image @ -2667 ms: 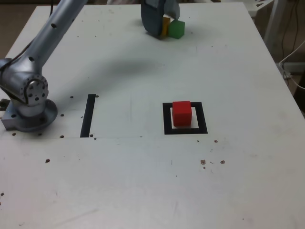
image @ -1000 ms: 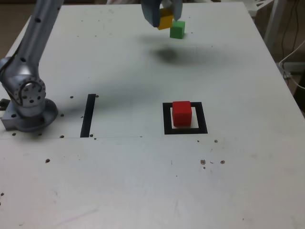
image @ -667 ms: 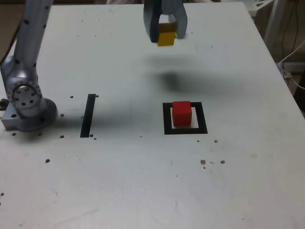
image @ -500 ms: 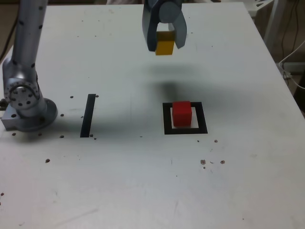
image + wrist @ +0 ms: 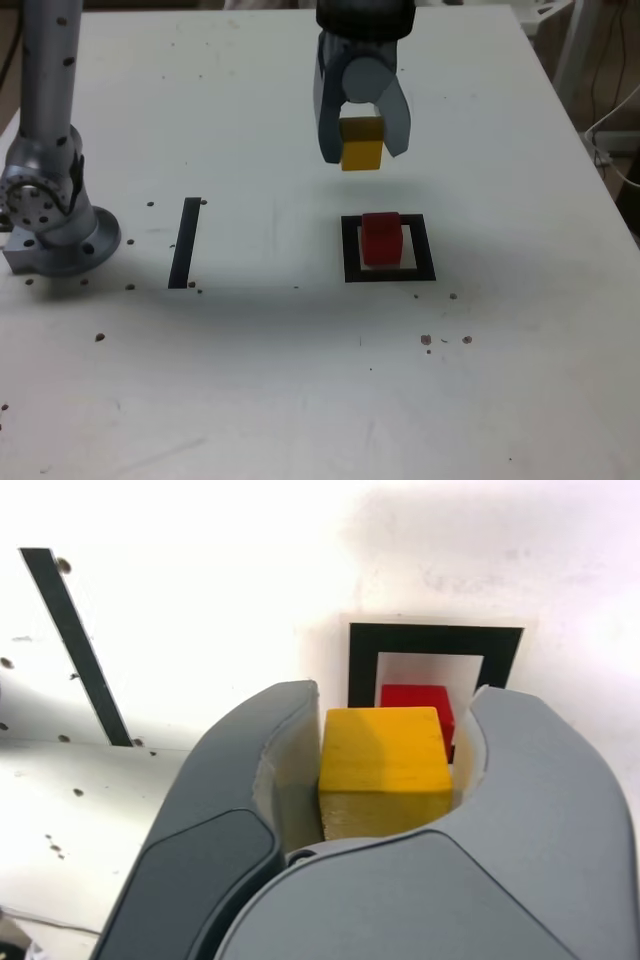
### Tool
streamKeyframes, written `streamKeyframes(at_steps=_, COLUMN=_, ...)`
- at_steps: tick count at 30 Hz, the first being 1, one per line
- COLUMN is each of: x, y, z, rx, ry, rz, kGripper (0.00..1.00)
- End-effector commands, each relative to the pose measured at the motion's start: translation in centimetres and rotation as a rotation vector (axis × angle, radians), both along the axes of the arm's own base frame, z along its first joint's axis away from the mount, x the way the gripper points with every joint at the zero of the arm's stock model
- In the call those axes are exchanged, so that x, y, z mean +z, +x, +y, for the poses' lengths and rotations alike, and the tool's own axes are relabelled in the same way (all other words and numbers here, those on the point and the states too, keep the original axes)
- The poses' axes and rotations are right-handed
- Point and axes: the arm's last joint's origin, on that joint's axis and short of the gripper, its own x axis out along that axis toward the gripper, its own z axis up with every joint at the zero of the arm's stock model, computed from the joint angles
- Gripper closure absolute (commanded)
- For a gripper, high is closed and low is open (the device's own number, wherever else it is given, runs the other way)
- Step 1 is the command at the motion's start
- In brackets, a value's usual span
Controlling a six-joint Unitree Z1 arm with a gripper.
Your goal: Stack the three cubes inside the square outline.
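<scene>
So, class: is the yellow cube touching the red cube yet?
Apart. The exterior view shows the yellow cube held in the gripper, with bare table between it and the red cube.

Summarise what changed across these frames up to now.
The gripper, shut on the small yellow cube, lifted it from beside the green cube and carried it toward the black square outline. The small red cube stayed inside the outline. The green cube is now hidden.

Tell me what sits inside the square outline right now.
Only the red cube sits on the white centre of the square outline. The gripper holds the yellow cube in the air. The green cube is out of sight.
</scene>
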Motion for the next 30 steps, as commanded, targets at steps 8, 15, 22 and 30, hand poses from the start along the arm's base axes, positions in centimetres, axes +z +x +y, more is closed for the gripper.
streamKeyframes(at_steps=8, x=-0.6, y=0.0, z=-3.3, rx=-0.053, ry=-0.036, rz=-0.011, kGripper=0.71)
streamKeyframes(at_steps=15, x=-1.9, y=0.6, z=-4.2, rx=-0.065, ry=-0.052, rz=-0.005, kGripper=0.71)
streamKeyframes(at_steps=22, x=-3.4, y=1.7, z=-4.2, rx=-0.067, ry=-0.055, rz=0.001, kGripper=0.71)
streamKeyframes(at_steps=30, x=-4.2, y=2.2, z=-4.2, rx=-0.068, ry=-0.055, rz=-0.005, kGripper=0.71)
